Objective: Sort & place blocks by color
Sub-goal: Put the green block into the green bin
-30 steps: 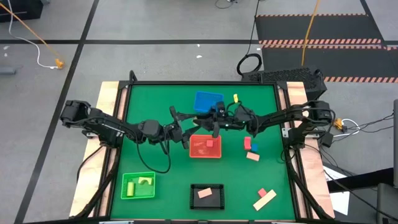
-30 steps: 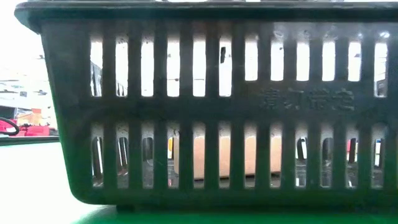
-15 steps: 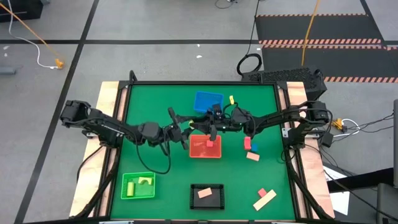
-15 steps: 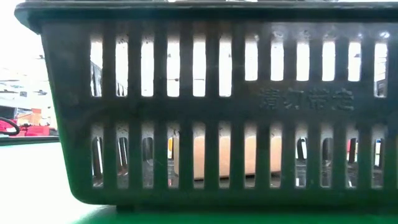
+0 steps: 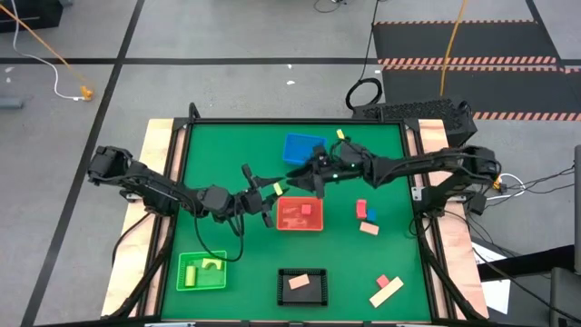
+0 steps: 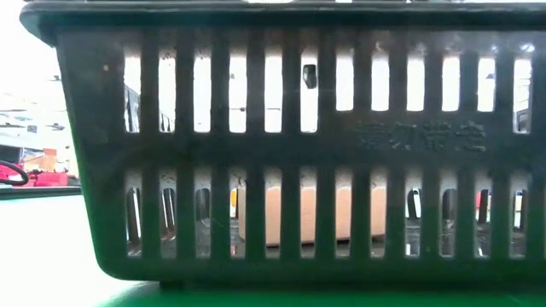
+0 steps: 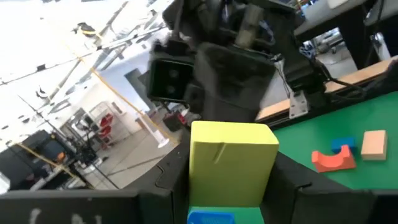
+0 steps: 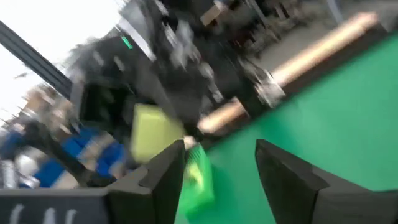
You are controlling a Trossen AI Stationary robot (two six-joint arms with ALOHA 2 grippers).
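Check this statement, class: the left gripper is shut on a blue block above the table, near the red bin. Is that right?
Not quite. The block in the left gripper is yellow, not blue; the left wrist view shows it clamped between the fingers, and the high view shows a yellow piece at that gripper's tip. The rest holds: the gripper is shut on it, above the table near the red bin.

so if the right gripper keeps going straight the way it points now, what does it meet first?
Probably the left gripper and the small yellow wooden block clamped in its jaws. The right gripper, jaws open and empty, points straight at them in its wrist view, with the green bin farther off. Depth is unclear.
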